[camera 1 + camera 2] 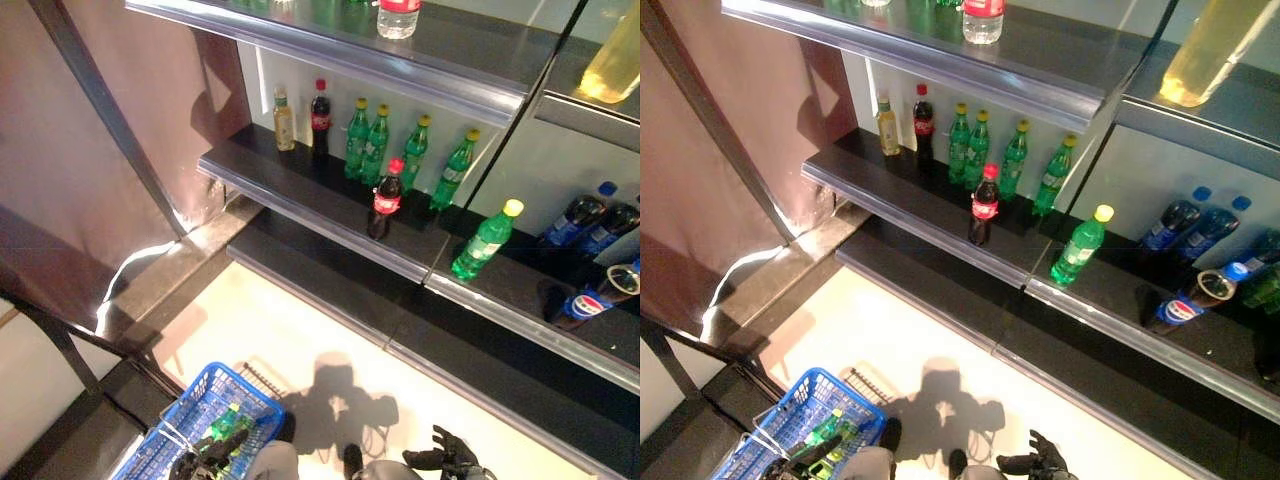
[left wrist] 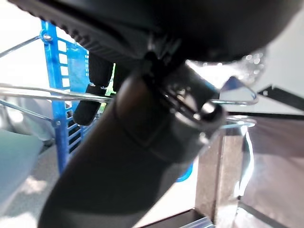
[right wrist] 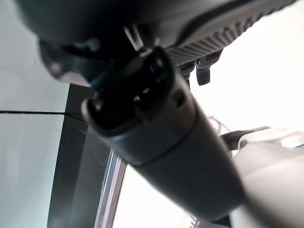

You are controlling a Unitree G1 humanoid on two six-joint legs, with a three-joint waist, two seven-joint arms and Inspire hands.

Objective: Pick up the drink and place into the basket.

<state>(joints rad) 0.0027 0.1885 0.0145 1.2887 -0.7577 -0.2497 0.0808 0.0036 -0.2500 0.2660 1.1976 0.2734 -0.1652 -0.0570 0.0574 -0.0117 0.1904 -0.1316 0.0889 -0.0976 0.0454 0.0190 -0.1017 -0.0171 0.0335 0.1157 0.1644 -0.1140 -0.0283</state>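
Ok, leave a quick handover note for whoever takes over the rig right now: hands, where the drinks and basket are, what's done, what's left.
Left hand: shut on the wire handle of the blue basket, low at the robot's left.
Right hand: empty, fingers relaxed, low at the right, away from the shelves.
Drinks: two green bottles already lie in the basket. On the middle shelf, a cola bottle stands near the front edge, green bottles in a row behind it.
Done: basket held, two bottles in.
Left: if more are wanted, reach to the shelf with the right hand, grasp a drink, place it in the basket.
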